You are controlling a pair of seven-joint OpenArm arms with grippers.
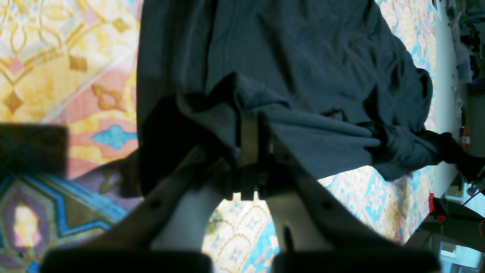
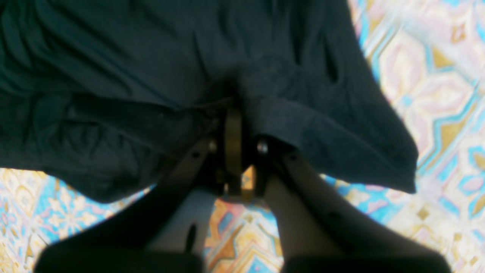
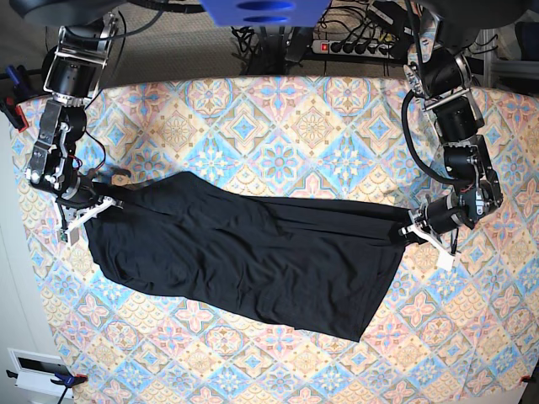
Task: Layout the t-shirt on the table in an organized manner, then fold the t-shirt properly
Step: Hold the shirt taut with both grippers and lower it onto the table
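Nearest in the left wrist view: left claw point(image 1: 250, 151) clamped tight on a bunched edge of the t-shirt point(image 1: 288, 64), dark cloth gathered into folds right at the fingertips and fanning away over the patterned worktop point(image 1: 57, 64). Same in the right wrist view: right claw point(image 2: 233, 146) pinched shut on a rolled hem of the black fabric, rest of the garment spread beyond it; blurred here, so probably a hem rather than a sleeve, cannot tell for sure.

Farther off, from the base view: t-shirt point(image 3: 253, 252) stretched long across the middle of the worktop point(image 3: 278, 109), held taut between both claws, one end at the left claw point(image 3: 418, 227) on that view's right, other end at the right claw point(image 3: 99, 204) on that view's left. Upper edge pulled nearly straight between the two grips, lower edge sagging in a loose curve toward the near side. Wrinkles running lengthwise through the cloth. Beyond the far edge of the worktop, a tangle of cables and a power strip point(image 3: 354, 44).
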